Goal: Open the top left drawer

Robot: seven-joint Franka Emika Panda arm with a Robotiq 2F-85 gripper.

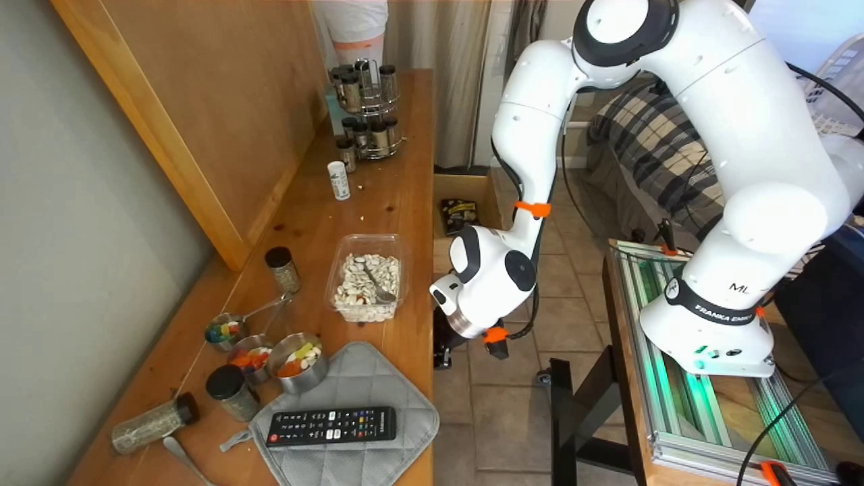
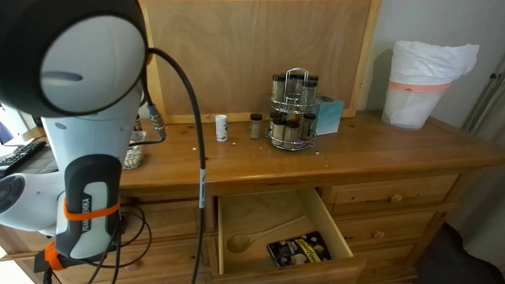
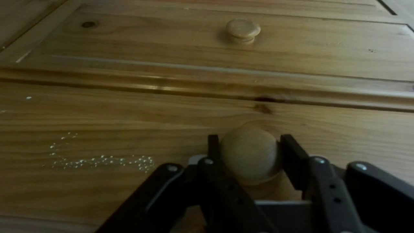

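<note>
The top left drawer (image 3: 106, 129) shows its light-brown wooden front in the wrist view. It also shows in an exterior view (image 2: 167, 219), partly behind the arm, and looks closed; its inside does not show. Its round wooden knob (image 3: 250, 160) lies between the two black fingers of my gripper (image 3: 248, 142). The fingers press close on both sides, and the gripper looks shut on the knob. In an exterior view the gripper (image 1: 443, 341) is at the dresser's front edge, with the fingertips hidden. In the exterior view with the drawer front, the arm hides the gripper.
A middle drawer (image 2: 333, 225) stands open with a wooden spoon (image 2: 252, 236) and a black snack bag (image 2: 300, 248) inside. Another drawer's knob (image 3: 243, 29) shows in the wrist view. The dresser top (image 1: 398, 196) bears a spice rack, a seed tub (image 1: 368, 277) and a remote (image 1: 331, 425).
</note>
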